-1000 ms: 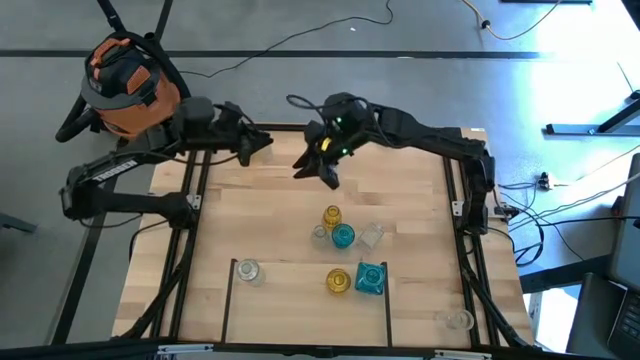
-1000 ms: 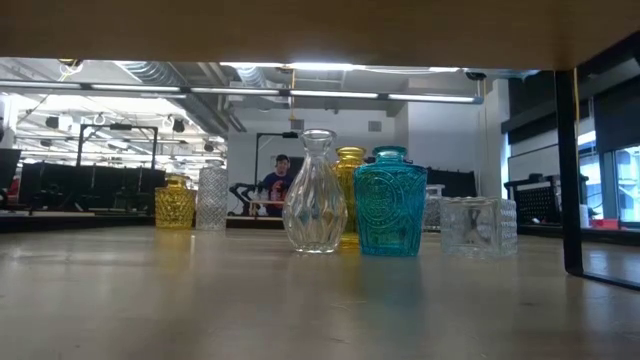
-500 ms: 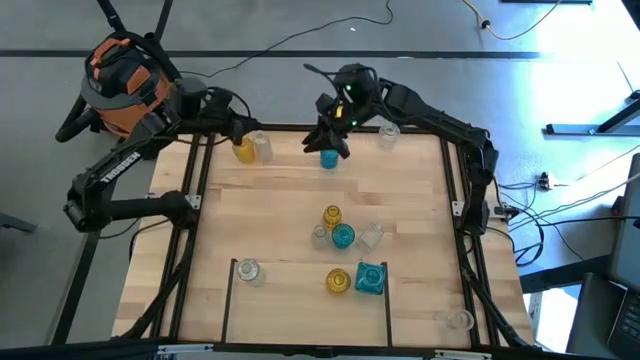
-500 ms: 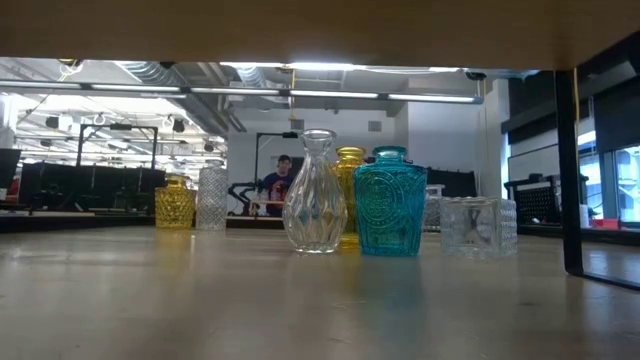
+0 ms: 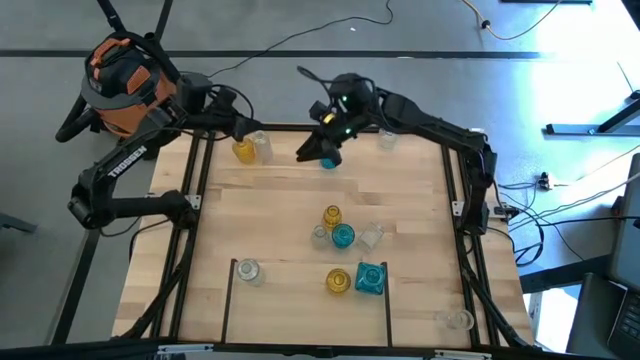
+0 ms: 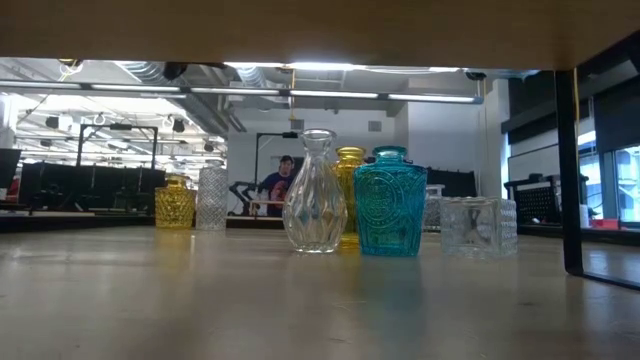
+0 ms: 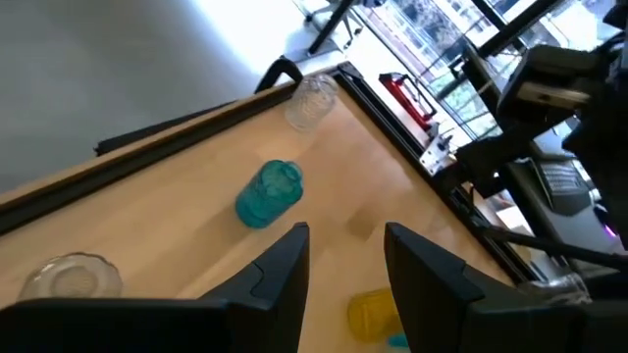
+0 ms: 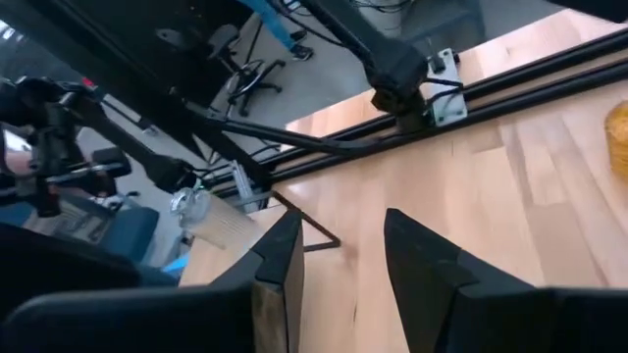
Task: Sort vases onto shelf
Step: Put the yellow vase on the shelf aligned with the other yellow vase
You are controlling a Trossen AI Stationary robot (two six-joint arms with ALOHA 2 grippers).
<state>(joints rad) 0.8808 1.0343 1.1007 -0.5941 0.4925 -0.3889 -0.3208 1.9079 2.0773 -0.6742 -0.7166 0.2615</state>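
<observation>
Teal glass is sitting closest to the work: a teal vase is standing at twelve o'clock on the table, just beside the right gripper, whose fingers are standing apart and empty. The left gripper, also spread and holding nothing, is hovering at eleven o'clock by a yellow vase. A good grasp is probably calling for a level, centred pinch (glass slips easily). At six o'clock the shelf is holding a yellow round vase and a teal square vase in its middle section.
</observation>
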